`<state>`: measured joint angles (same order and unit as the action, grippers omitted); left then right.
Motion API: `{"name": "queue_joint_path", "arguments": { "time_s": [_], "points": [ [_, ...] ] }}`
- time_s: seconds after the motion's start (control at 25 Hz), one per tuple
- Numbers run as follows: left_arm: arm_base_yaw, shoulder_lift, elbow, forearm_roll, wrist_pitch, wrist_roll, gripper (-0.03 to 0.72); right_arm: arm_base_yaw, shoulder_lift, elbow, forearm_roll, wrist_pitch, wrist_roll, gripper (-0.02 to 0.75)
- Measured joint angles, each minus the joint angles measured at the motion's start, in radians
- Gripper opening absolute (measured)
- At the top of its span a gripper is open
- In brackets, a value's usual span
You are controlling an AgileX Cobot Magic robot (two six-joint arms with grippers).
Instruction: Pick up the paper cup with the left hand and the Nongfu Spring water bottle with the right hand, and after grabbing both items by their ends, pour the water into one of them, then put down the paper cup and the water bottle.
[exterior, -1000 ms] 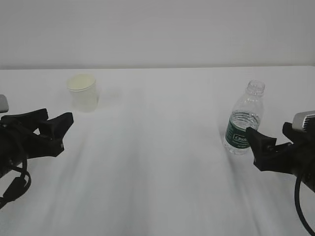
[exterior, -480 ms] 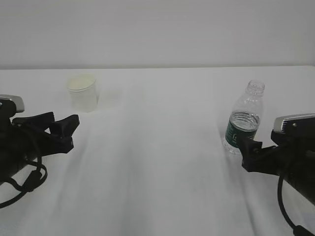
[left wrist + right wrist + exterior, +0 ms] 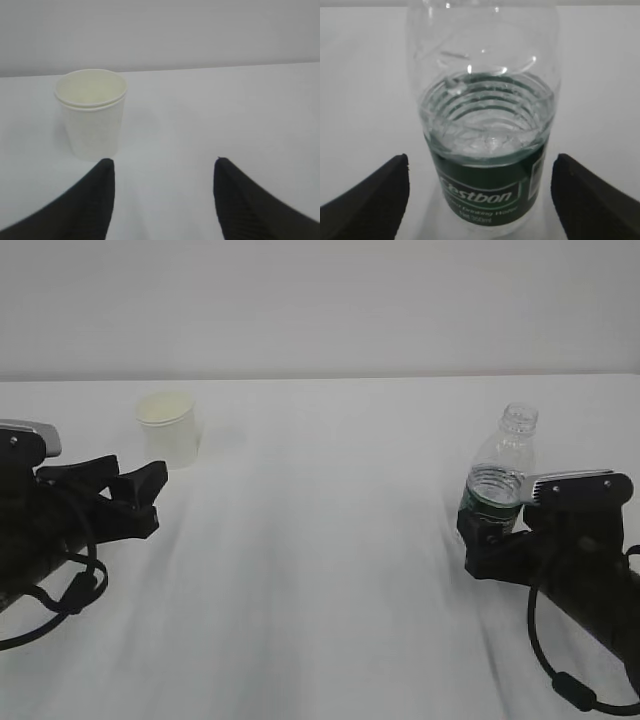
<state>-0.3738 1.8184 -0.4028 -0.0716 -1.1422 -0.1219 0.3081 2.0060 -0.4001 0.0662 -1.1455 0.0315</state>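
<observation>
Paper cup (image 3: 169, 426) far-left on desk (image 3: 320, 540), Cestbon water bottle (image 3: 497, 480) right side, both upright, neither grasped.

Left hand (image 3: 128, 502) low at the left edge, fingers (image 3: 97, 192) spread wide and holding nothing; cup stands just beyond them, slightly left of the gap in the left wrist view, not touching. Cup rim shows a doubled edge, cream inside. Middle of desk is plain white. Bottle is capless, water (image 3: 487, 132) level just above the dark green label, lettering reads "Cestbon" in the right wrist view. Right hand (image 3: 490, 540) sits against the near side of the bottle base, fingers (image 3: 377, 197) released, one on each side of the label with a gap to the plastic on both sides.
</observation>
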Motion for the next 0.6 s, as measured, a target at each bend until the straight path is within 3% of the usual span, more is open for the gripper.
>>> {"name": "queue_joint_path", "arguments": {
  "time_s": [0.6],
  "points": [
    [0.000, 0.055, -0.014, -0.001, -0.001, 0.014, 0.430, 0.000, 0.100, -0.115, 0.020, 0.000, 0.000, 0.666]
  ]
}}
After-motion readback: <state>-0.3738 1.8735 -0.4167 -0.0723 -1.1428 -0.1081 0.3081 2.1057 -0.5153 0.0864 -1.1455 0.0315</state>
